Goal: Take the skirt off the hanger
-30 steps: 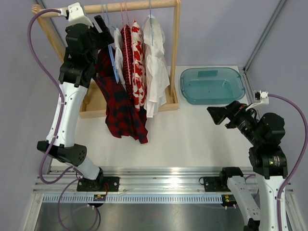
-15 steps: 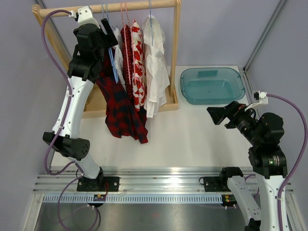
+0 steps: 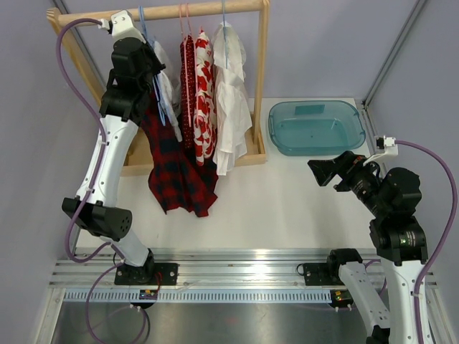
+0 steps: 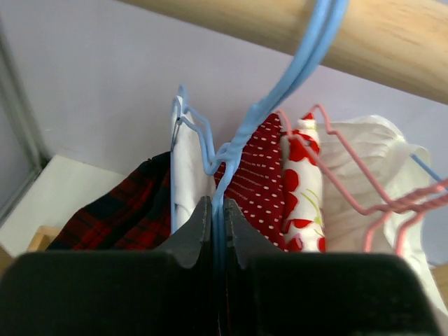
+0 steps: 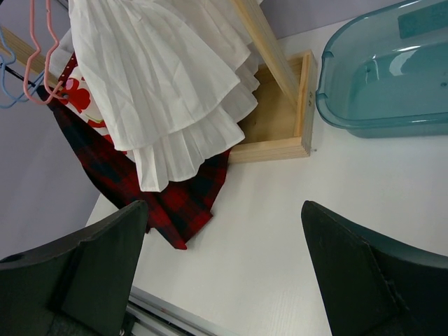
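Note:
The red and black plaid skirt (image 3: 176,168) hangs at the left end of the wooden rail (image 3: 193,9), its hem reaching down over the table. A thin blue wire hanger (image 4: 231,150) hooks over the rail (image 4: 378,31) above it. My left gripper (image 3: 147,56) is up at the rail, shut on the blue hanger's wire just below the hook (image 4: 217,210). The plaid cloth (image 4: 119,217) shows to the left of its fingers. My right gripper (image 3: 323,170) hovers open over the right of the table, holding nothing (image 5: 224,231), with the skirt's hem (image 5: 189,203) ahead of it.
A red dotted garment (image 3: 189,86), a red-flowered white one (image 3: 206,100) and a white pleated dress (image 3: 233,107) hang to the right on pink (image 4: 350,189) and blue hangers. The rack's wooden base (image 5: 280,140) lies beneath. A teal tub (image 3: 314,127) stands at the back right.
My left gripper has shut on the blue hanger's wire. The skirt has swung slightly left. The right arm has not moved.

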`<move>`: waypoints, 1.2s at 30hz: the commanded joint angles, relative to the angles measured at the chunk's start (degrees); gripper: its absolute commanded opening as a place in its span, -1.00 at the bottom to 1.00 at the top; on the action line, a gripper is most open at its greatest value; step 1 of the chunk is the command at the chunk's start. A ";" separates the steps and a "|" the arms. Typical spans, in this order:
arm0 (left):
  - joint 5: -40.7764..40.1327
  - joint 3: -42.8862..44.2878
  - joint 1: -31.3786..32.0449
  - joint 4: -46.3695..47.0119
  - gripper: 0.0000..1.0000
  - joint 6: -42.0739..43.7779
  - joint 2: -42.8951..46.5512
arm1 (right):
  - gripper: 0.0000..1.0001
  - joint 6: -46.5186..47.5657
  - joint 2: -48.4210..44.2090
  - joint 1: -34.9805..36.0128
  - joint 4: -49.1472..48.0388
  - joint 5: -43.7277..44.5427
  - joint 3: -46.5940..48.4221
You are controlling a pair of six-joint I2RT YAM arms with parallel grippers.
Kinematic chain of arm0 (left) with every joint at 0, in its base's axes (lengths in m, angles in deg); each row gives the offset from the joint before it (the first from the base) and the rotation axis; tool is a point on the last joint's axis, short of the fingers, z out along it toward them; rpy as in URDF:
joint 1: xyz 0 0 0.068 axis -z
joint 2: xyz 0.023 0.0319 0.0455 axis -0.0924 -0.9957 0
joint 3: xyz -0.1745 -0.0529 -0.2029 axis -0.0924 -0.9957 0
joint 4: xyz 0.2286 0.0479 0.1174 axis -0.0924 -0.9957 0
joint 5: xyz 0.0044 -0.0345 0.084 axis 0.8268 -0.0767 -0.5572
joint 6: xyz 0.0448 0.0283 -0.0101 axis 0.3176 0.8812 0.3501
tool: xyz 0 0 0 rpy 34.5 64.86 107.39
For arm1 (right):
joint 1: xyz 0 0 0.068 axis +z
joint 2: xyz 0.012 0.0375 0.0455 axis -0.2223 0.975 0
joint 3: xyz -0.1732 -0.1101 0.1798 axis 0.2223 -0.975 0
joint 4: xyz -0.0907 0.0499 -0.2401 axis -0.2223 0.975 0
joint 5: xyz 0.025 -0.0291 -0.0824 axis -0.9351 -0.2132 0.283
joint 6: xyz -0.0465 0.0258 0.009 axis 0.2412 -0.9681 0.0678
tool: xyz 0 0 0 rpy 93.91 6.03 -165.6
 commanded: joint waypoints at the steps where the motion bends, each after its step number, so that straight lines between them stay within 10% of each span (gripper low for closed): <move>1: -1.49 1.06 -1.10 -0.66 -1.00 0.79 1.92 | 0.99 0.91 -0.45 0.65 -1.15 1.11 -0.40; 9: -7.51 0.10 -3.30 -4.01 -0.76 0.96 4.30 | 0.99 0.91 -0.72 0.74 -1.06 1.02 -0.31; 12: -1.71 -0.51 -3.56 -3.57 0.06 2.37 4.30 | 0.99 0.82 -0.72 0.74 -0.89 1.02 -0.14; 13: 0.15 -1.04 -3.65 -3.22 0.66 2.89 4.47 | 0.99 0.91 -0.63 0.65 -0.80 1.11 0.04; 15: 4.27 -2.09 -3.74 -2.43 0.97 3.33 5.00 | 0.99 1.08 -0.71 0.74 -0.54 1.20 0.21; 36: 1.39 -16.25 -10.85 -0.66 0.71 3.16 18.72 | 0.99 1.61 -2.03 2.23 -0.27 2.34 -0.57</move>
